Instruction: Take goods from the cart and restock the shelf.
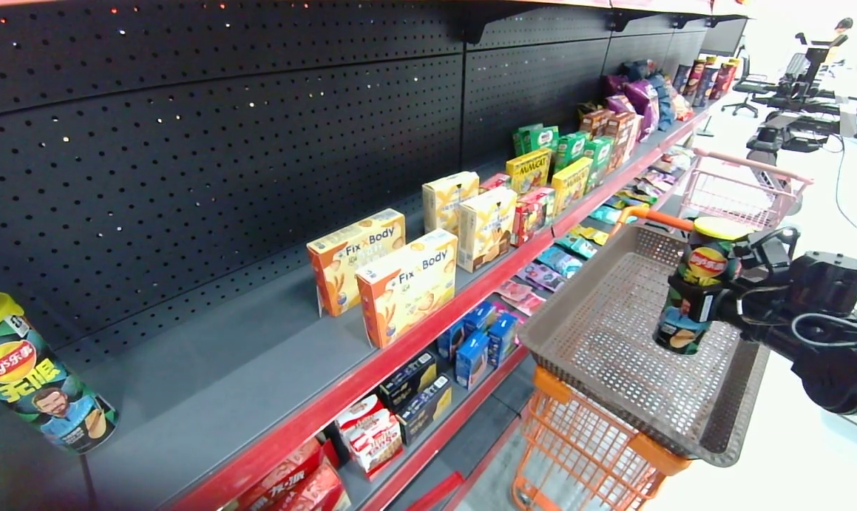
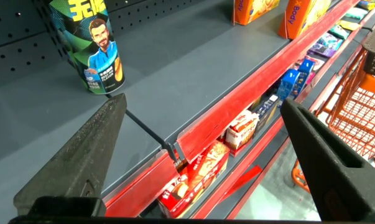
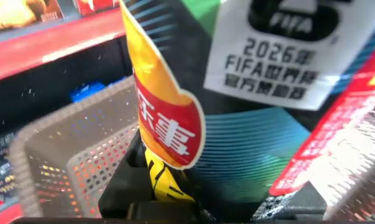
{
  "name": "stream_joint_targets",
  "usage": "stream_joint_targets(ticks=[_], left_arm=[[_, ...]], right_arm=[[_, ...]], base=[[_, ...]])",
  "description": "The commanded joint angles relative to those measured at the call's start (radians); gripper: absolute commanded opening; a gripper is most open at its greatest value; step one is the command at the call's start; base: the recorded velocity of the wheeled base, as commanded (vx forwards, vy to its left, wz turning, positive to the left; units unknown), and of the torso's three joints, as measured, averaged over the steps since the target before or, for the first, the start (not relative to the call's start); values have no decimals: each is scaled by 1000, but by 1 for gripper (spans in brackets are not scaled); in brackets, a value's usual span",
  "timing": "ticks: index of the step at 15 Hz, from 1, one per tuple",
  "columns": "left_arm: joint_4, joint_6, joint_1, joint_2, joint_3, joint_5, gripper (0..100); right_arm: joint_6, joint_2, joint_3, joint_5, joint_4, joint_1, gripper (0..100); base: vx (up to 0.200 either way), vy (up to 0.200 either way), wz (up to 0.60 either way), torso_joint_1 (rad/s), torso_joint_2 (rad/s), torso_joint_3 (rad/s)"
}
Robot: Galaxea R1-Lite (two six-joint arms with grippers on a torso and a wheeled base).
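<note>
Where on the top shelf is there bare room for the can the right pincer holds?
Bare shelf runs between the standing can at the left and the orange boxes, back to the pegboard. Right of those boxes the shelf is crowded. The cart basket by the held can is bare too.

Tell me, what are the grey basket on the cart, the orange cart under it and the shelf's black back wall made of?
Grey basket: likely moulded plastic with a matte finish, going by its thick rounded rim and evenly punched holes.
Orange cart: probably coated steel wire, as it is built of thin, glossy crossing rods.
Back wall: looks like sheet metal painted matte black, with regular peg holes, some letting light through.
</note>
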Motion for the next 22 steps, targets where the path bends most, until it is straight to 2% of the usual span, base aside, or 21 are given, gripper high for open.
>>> stream_joint_targets(ticks=[1,2,8,9,10,11,12,16,19,22], left_arm=[[0,0,0,0,0,0,100],[0,0,0,0,0,0,100],[0,0,0,0,0,0,100],[0,0,0,0,0,0,100],[0,0,0,0,0,0,100],[0,0,0,0,0,0,100],[0,0,0,0,0,0,100],[0,0,0,0,0,0,100],[0,0,0,0,0,0,100],[0,0,0,0,0,0,100]], right_arm=[[22,-180,139,-51,1,-2,0],[27,-220,175,-70,2,-1,0],[1,-674,597,-218,-1,5,0],[1,-674,597,-218,-1,5,0],[-46,-734,669,-416,10,8,0],[-55,-757,678,-525,19,10,0],[-61,-766,686,-564,25,8,0],[-84,-791,692,-577,32,14,0],[-110,-794,698,-584,39,53,0],[-110,-801,705,-586,39,74,0]], base=[[0,0,0,0,0,0],[0,0,0,0,0,0],[0,0,0,0,0,0],[0,0,0,0,0,0],[0,0,0,0,0,0],[0,0,0,0,0,0],[0,0,0,0,0,0],[0,0,450,4,2,3],[0,0,600,1,1,-1],[0,0,0,0,0,0]])
